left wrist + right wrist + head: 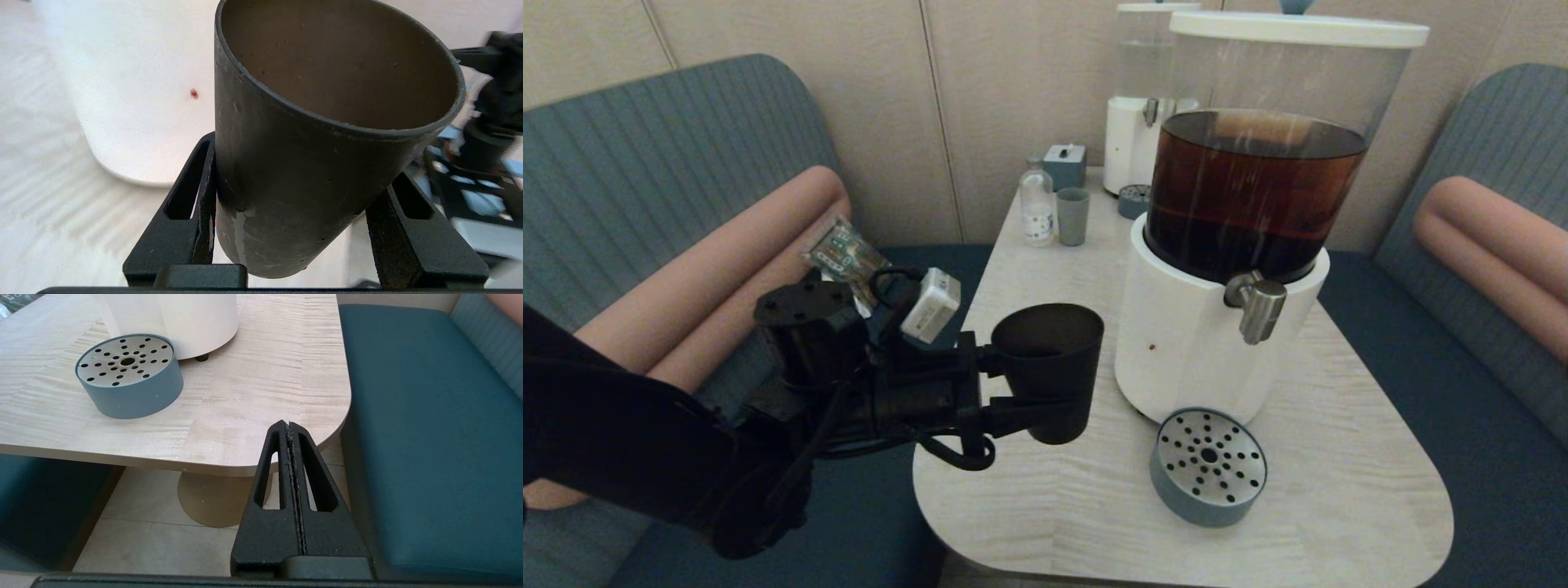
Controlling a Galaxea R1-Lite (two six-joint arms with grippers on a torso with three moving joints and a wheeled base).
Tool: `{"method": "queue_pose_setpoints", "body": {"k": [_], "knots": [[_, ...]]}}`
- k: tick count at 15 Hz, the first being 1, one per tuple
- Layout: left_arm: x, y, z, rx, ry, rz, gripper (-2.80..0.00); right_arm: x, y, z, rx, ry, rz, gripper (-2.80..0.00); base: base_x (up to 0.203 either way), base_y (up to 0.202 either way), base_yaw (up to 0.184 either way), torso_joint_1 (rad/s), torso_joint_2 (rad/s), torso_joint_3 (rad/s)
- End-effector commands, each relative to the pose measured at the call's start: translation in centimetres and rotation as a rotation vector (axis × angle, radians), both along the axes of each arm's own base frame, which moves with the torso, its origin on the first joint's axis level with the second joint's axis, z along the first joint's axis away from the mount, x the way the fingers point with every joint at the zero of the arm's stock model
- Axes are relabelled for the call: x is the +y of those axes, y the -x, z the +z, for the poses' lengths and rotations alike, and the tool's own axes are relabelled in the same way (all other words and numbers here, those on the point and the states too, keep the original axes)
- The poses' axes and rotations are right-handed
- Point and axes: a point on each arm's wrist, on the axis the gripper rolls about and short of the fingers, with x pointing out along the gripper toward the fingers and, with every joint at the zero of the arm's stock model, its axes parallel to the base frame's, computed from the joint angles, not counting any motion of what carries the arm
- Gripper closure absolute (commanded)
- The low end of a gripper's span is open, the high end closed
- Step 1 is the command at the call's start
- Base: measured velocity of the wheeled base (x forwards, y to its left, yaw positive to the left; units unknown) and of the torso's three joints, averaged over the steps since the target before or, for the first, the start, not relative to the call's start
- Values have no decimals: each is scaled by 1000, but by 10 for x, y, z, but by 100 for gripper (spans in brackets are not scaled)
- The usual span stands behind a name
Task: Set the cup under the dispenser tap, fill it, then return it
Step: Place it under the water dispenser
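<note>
Currently: left gripper (1031,390) clamped on the cup (1049,367), upright, off the table | dispenser tap (1258,304) at three o'clock from cup, well apart; drip tray (1207,465) under it | right gripper (291,433) parked, pressed together, farther arm

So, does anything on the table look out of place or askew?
No: the round blue-grey drip tray with the perforated steel top sits straight beneath the brushed-steel dispenser tap. The dark matte plastic cup, in the left gripper, is held upright above the table. No spill shows.
</note>
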Motion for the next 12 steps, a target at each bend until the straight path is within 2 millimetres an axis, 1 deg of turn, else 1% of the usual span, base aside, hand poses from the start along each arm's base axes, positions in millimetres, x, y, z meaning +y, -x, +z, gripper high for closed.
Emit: {"method": "queue_pose_setpoints", "body": {"k": [1,7,12], "knots": [[-24,-10,-13,5,-8,-27,0,0,0,0,1,0,1,0,0,0,0,0,0,0],[-73,-12,-24,-1,-3,-70,0,0,0,0,1,0,1,0,0,0,0,0,0,0],[-97,-12,-32,-3,-3,-120,0,0,0,0,1,0,1,0,0,0,0,0,0,0]]}}
